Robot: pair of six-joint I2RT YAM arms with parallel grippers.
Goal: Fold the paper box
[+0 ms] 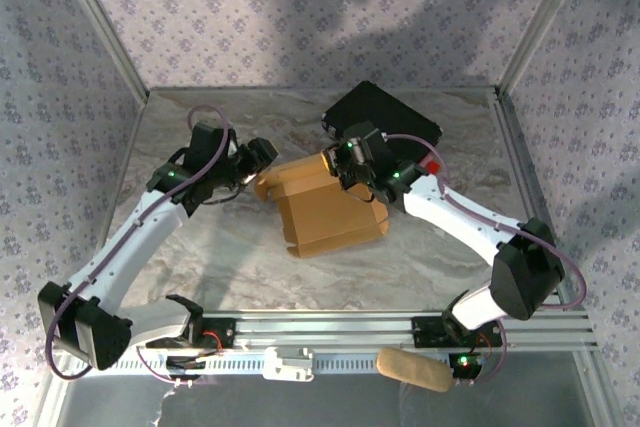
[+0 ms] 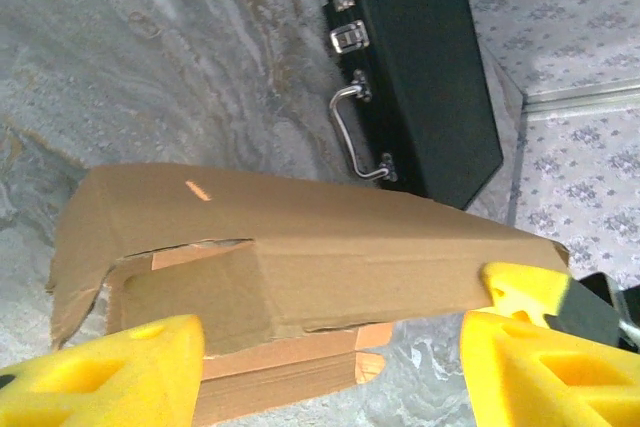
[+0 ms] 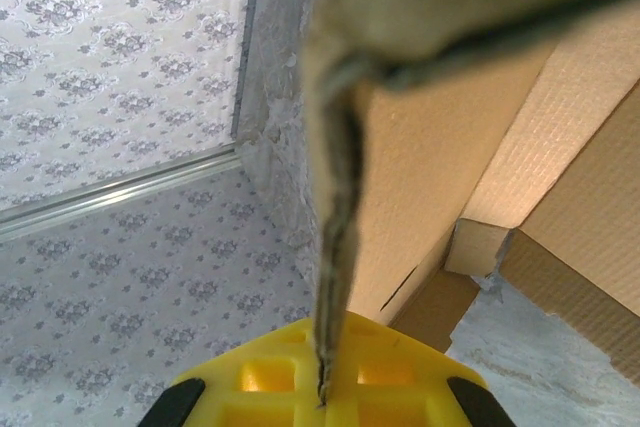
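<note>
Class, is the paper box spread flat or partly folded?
Partly folded: the paper box has panels bent over one another, with flaps sticking out.

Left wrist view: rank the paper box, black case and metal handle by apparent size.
1. paper box, though it lies nearest the camera.
2. black case.
3. metal handle, clearly smallest.

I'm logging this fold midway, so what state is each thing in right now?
paper box: partly folded, one edge pinched and held up off the table.
black case: closed, lying flat at the far side.
left gripper: open, fingers wide apart at the box's side.
right gripper: shut on the box's cardboard edge.
</note>
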